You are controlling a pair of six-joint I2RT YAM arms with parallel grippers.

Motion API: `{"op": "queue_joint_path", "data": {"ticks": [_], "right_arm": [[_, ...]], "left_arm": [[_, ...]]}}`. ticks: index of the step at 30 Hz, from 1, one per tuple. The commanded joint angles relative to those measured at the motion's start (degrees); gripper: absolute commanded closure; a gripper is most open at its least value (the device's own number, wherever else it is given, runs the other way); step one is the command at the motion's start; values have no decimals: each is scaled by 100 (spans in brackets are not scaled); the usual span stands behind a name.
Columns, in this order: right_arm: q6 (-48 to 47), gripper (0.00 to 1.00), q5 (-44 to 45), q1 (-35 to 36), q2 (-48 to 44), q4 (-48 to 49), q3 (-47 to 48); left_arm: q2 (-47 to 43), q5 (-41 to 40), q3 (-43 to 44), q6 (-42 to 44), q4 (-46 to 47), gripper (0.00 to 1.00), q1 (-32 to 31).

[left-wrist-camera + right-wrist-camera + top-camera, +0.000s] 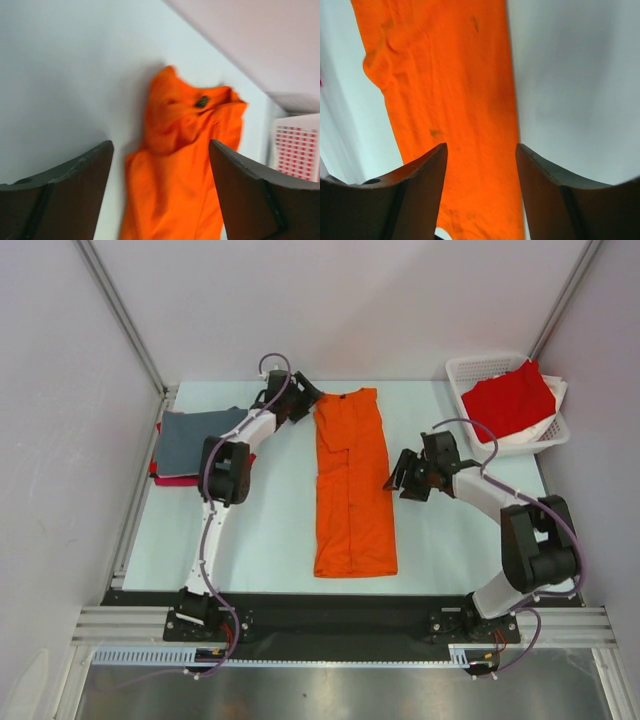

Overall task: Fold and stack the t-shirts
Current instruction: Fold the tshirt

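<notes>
Orange t-shirt (354, 485) lies on the table (260, 530), a long strip running twelve to six. Left gripper (302, 398), released, sits at its eleven-o'clock corner; right gripper (398, 480), also released, flanks three o'clock.

So there's a white plastic lattice basket (478, 362) in the far corner, well beyond the right gripper (396, 481) and off to its right. A pale mint flat tabletop (270, 530) spreads underneath it, and a silver aluminium rail (120, 623) runs well in front of it along the near edge.
</notes>
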Motion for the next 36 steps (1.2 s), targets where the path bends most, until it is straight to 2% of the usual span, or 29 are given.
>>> {"op": "queue_joint_path", "data": {"ticks": [1,3,5,8,9,13,14,15,16,17,18,20,21,23,24,26,29,36], "right_arm": [[-85,40,159,20,-703,-272,-342],[11,41,177,108,-984,-377,-789],[108,41,352,178,-1476,-500,-1063],[389,42,598,397,-2047,-764,-1450],[511,42,642,546,-2144,-965,-1503],[767,44,1028,1144,-2470,-1484,-1679],[855,46,1090,1250,-2636,-1564,-1732],[934,48,1135,1372,-2742,-1643,-1793],[1126,49,1170,1539,-2873,-1643,-1907],[1206,49,1179,1602,-3083,-1652,-2099],[1277,51,1170,1654,-3190,-1661,-2206],[1488,55,1100,1813,-3392,-1600,-2486],[1567,56,1109,1883,-3428,-1608,-2540],[1725,56,1196,2120,-3481,-1661,-2663],[1760,56,1266,2190,-3525,-1687,-2699],[1831,56,1434,2261,-3543,-1696,-2778],[1840,57,1390,2253,-3525,-1478,-2954],[1770,62,1320,2261,-3200,-1213,-2963]], "left_arm": [[-1239,-946,-654,945,-1212,15,223],[-1689,-1386,-997,1201,-1478,11,232],[-2400,-1695,-1682,1474,-1681,1,232],[-3359,-1731,-2762,1668,-1804,0,224],[-3578,-1723,-3418,1660,-1804,0,232],[-4765,-1266,-4828,1853,-1917,0,136],[-5420,-1370,-5144,1836,-1971,0,-73],[-5740,-1441,-5835,1818,-1980,0,-232],[-6047,-1494,-6163,1792,-1980,0,-573],[-6686,-1590,-6471,1783,-1980,2,-768],[-6962,-1591,-7075,1678,-2006,5,-952],[-7855,-1695,-7649,1520,-2068,8,-1454],[-8192,-1696,-8235,1293,-2042,11,-1603],[-8685,-1644,-8801,1072,-1989,14,-1973],[-9122,-1426,-9291,862,-1910,20,-2061],[-9450,-1231,-9820,554,-1814,23,-2289],[-9777,-1274,-10156,237,-1769,26,-2623],[-9373,-844,-10754,-142,-707,33,-3019]]}}
